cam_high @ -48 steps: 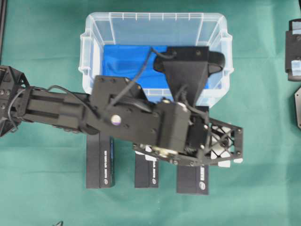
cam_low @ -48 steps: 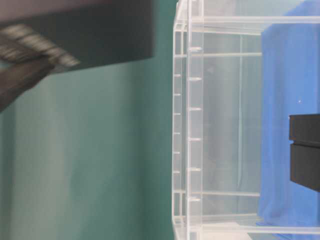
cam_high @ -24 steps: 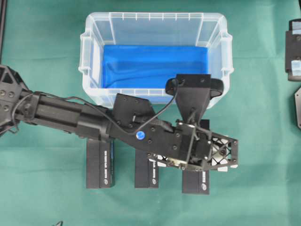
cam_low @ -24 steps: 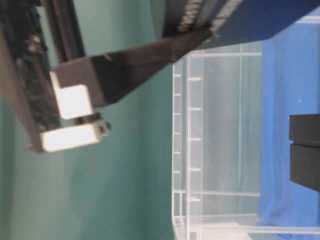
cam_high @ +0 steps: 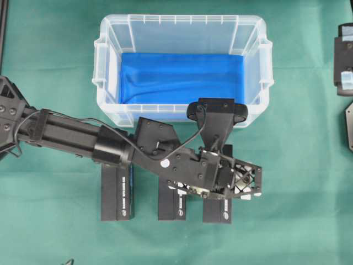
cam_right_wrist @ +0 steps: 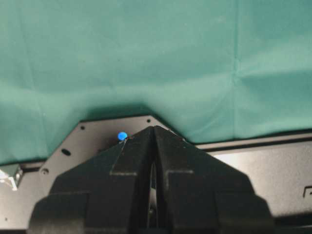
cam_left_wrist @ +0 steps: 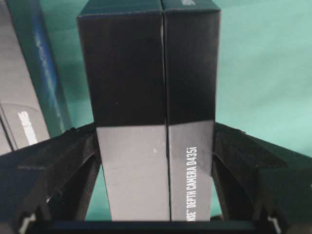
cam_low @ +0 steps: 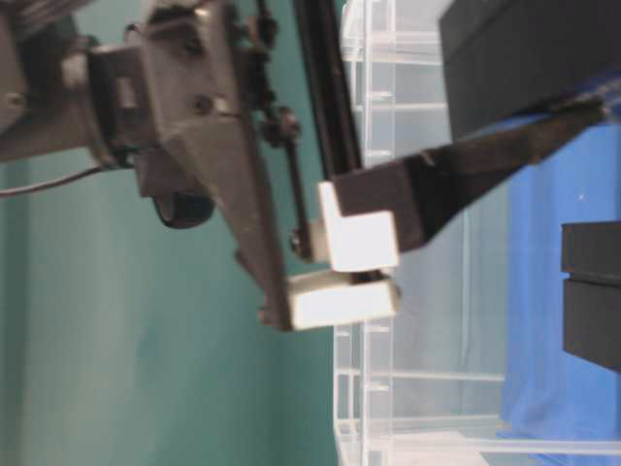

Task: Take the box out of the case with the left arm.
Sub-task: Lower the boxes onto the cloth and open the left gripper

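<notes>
The long black cardboard box with white lettering on its side [cam_left_wrist: 146, 122] is already outside the clear plastic case with the blue floor lining [cam_high: 107, 83], gripped by the left arm's black lattice-framed gripper [cam_left_wrist: 155, 161] just in front of the case's near wall, above the green cloth worktop [cam_high: 298, 221]. The fingers [cam_left_wrist: 63, 161] press on both long sides of the box, about halfway along its length, so they are clamped on it rather than free. The box looks like stiff, light card with smooth printed faces; my guess is it will hold its shape under a moderate squeeze but could slip or twist if gripped near one end, so the middle of the long sides seems the safest hold. In the overhead view two more black boxes of the same kind [cam_high: 117, 193] lie side by side on the worktop to the left of the held one, the nearer of them [cam_high: 171, 204] just beside it, which leaves little room on that side for setting it down. The case wall stands close behind. The right arm's black gripper [cam_right_wrist: 153, 165] is out of the overhead view, fingers together and holding nothing. Inside the case I see only the blue lining.
</notes>
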Robot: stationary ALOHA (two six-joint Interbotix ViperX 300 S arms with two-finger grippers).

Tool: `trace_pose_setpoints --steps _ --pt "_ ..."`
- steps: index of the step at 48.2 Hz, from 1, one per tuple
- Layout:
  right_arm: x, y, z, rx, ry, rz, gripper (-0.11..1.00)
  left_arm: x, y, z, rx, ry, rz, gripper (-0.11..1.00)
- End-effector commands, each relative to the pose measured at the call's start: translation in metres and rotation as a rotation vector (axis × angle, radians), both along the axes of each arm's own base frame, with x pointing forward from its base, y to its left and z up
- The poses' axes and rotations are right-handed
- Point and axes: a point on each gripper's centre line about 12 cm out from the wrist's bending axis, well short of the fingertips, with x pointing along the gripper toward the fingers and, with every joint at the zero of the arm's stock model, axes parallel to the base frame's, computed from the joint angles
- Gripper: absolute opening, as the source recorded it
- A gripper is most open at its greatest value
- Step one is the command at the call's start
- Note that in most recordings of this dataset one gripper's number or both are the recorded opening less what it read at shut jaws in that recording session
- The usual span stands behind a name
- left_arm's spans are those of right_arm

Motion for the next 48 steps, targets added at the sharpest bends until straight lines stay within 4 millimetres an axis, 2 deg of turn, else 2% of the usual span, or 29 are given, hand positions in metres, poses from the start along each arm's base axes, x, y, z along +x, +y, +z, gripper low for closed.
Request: trace_pose_setpoints --steps 1,15,48 --pt "0.001 0.0 0.003 -0.002 -0.014 -0.001 0.02 -0.001 0.007 0.03 -0.014 -0.083 0.006 0.63" --pt "0.0 0.0 0.004 -0.002 -0.015 -0.003 0.02 -0.006 0.009 0.016 -0.008 -0.059 0.007 0.63" --pt "0.001 0.0 0.003 -0.002 -0.012 -0.003 0.02 -0.007 0.008 0.004 -0.024 -0.106 -0.008 0.63"
